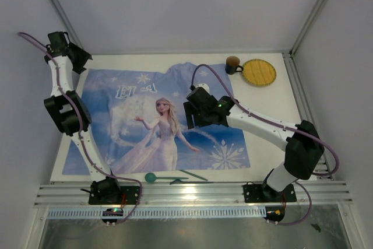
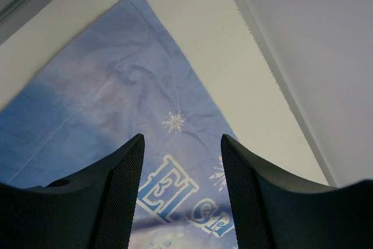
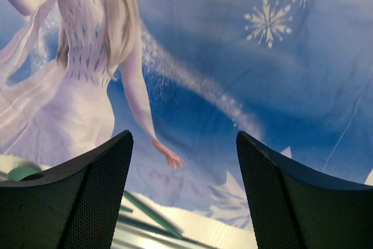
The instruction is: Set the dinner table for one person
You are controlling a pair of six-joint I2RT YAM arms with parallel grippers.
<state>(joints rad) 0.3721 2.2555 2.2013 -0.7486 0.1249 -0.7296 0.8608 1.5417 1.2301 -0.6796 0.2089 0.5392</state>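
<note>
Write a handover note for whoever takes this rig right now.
Left tool: open, empty, near the far-left corner of the blue cloth.
Right tool: open, empty, over the cloth's right half.
Things: cloth spread on the dinner table; mug and yellow round dish at the far right, beside the cloth; green spoon and green sticks at the near edge.
Done: cloth looks laid.
Left: probably dish, mug and cutlery onto the cloth.

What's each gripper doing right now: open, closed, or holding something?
Left gripper: open, holding nothing.
Right gripper: open, holding nothing.
</note>
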